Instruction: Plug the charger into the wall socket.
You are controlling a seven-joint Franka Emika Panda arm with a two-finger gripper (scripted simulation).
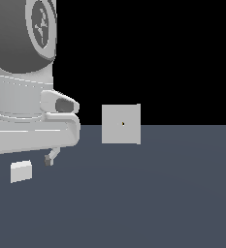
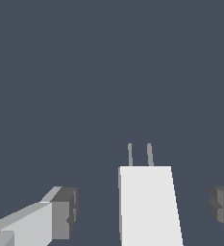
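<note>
Surroundings: bare dark floor point(image 1: 158, 193); nothing between the charger point(image 2: 149, 206) and the wall socket point(image 1: 121, 124).
Gripper point(image 2: 144, 214): jaws spread wide, holding nothing.
Charger position: on the floor, between the fingers point(image 2: 60, 214), touching neither.
Charger orientation: long axis and two thin prongs point(image 2: 140, 154) point away from the gripper.
Wall socket: upright, well apart from the gripper.

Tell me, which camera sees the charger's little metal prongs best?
The wrist view. There the charger sits big between the open gripper's fingers, and its two thin prongs stick out clearly. In the exterior view the charger is just a small white block, with no prongs visible.
</note>
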